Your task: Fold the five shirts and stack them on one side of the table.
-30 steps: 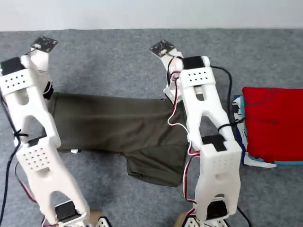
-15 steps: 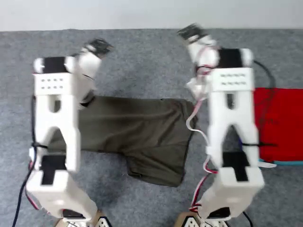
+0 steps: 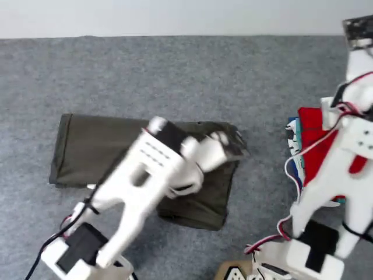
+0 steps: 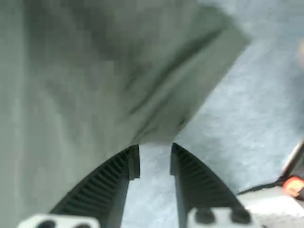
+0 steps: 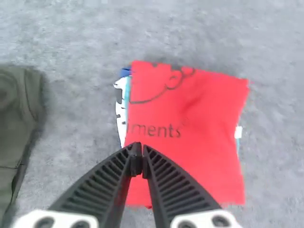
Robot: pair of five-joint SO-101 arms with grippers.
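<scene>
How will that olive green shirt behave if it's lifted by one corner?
Probably floppy: the olive shirt lies flat in soft folded layers, so it would likely drape and unfold. Being thin cloth, it is likely light. On the fuzzy grey table cover, pushing would probably bunch it.

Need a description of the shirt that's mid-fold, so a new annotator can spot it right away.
On the grey table, look left of centre in the high view. The olive-green shirt lies there in a long flat band. It is dark and plain, while the red shirt to its right is bright, printed and folded square.
</scene>
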